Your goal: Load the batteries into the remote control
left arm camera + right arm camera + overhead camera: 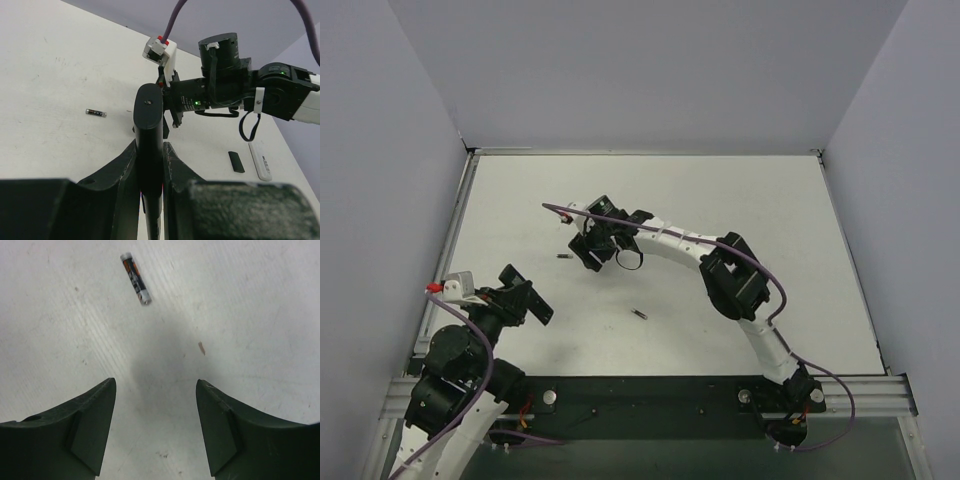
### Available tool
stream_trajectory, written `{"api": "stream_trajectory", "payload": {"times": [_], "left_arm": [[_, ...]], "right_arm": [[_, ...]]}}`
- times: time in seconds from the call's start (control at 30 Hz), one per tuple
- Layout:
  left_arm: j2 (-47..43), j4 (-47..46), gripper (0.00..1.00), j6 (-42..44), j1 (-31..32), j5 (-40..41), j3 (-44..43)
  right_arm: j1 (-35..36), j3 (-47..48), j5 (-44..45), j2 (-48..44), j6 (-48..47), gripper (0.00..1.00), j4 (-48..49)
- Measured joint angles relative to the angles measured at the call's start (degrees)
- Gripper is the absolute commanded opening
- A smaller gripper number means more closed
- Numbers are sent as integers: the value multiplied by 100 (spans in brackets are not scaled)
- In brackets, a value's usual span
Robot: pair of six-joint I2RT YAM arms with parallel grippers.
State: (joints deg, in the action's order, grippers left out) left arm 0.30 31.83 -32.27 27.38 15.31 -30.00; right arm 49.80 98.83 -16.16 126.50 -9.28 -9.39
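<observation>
Nearest: left fingers [117, 170], pressed onto a black remote [149, 125] that stands up between them; this pair sits at 8 o'clock on the table in the top view.
- table [770, 200]: white, walled on three sides, and carries all the loose items.
- right arm [720, 270]: reaches from 5 o'clock toward the table's middle.
- right fingers [87, 435]: spread, with nothing between them, low over bare table.
- white remote [261, 161]: lies flat and shows only from the left wrist, at 4 o'clock below the right arm's wrist. It is not seen from above.
- black strip [236, 161]: short and flat, just beside the white remote at its 9 o'clock. It may be a battery cover, but I cannot tell.
- battery [135, 278]: lies loose on the table at 11 o'clock from the gap of the right fingers, apart from them.
- second battery [639, 315]: lies loose near the table's middle, at 5 o'clock from the right fingers in the top view, apart from both sets of fingers.
- status, as judged: early. One remote is secured in a grip. No battery is lifted and none is seen inside a remote. The black remote's compartment is hidden, so I cannot tell whether it is open. Still to do: pick up each battery, seat it, and probably refit a cover.
</observation>
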Motion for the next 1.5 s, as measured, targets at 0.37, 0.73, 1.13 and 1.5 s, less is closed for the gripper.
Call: {"api": "stream_trajectory", "payload": {"times": [0.37, 0.73, 1.13, 1.5], "left_arm": [[0, 177, 0, 9, 0, 52, -149], [-2, 26, 0, -55, 0, -164, 289], [-2, -323, 0, -225, 0, -525, 616], [-2, -538, 0, -382, 0, -800, 767]], "right_arm": [[-26, 732, -188, 549, -85, 59, 155], [-9, -1309, 254, -1495, 1095, 56, -1093], [564, -1757, 678, -1685, 1781, 36, -2214], [656, -1587, 922, -1152, 1847, 28, -2522]]}}
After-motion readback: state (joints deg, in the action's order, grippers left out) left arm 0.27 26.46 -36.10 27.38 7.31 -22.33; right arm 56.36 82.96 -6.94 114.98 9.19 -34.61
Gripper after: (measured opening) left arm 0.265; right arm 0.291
